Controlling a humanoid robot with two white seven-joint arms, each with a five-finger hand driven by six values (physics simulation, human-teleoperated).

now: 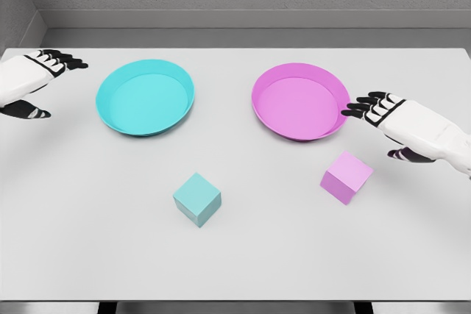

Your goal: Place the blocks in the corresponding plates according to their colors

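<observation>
Progress is nil so far as the scene shows — both plates are bare and both blocks sit on the white table. Taking the pink plate as the landmark: the cyan plate lies level with it, well apart to its left, with a clear strip of tabletop between the two rims. The pink block rests on the table near the pink plate's front rim, a little to the right. The cyan block sits further forward and to the left of that plate, closer to the cyan plate than to the gap between the plates.

The right hand hovers just beside the pink plate's right rim, fingers spread and holding nothing, the pink block below and in front of it. The left hand is far left of the pink plate, beyond the cyan plate near the table's left edge, likewise relaxed and empty.

Both placements remain — I judge the pink block the nearer first pick. Room is generous: nothing crowds either block, and both lie well in from the table's front edge.
</observation>
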